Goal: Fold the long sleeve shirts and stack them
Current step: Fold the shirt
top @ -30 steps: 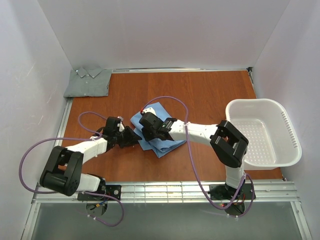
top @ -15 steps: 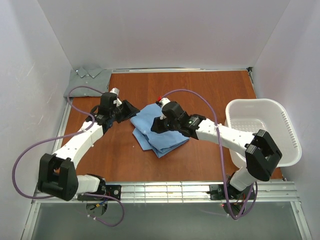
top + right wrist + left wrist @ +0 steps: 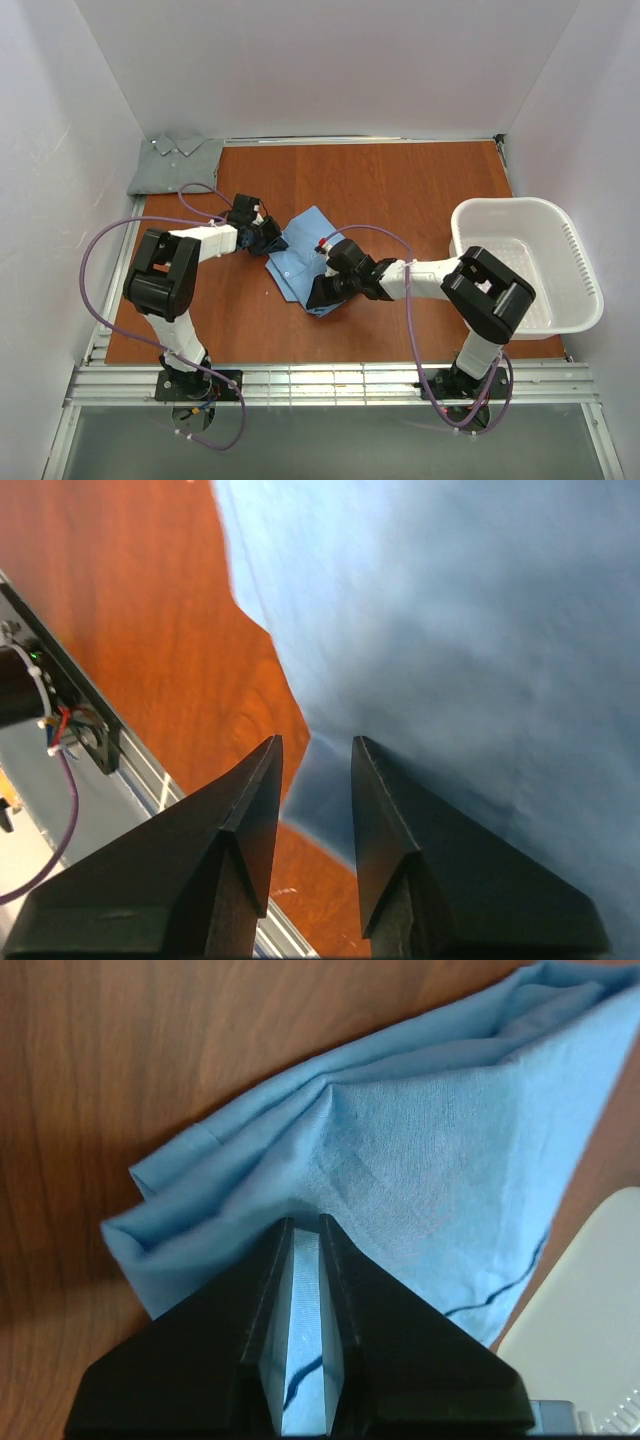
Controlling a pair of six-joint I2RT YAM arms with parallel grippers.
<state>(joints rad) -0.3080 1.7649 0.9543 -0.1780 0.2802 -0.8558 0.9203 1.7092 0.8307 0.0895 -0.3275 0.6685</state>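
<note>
Left gripper (image 3: 305, 1225): pinched shut on the left edge of the light blue shirt (image 3: 300, 262).
Right gripper (image 3: 313, 742): fingers apart at its near corner.
Light blue shirt: mid table (image 3: 420, 190).
Grey-green shirt (image 3: 178, 165): far left corner.

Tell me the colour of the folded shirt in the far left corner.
The folded shirt is muted grey-green, clearest in the top external view.

No legible text — none anywhere
</note>
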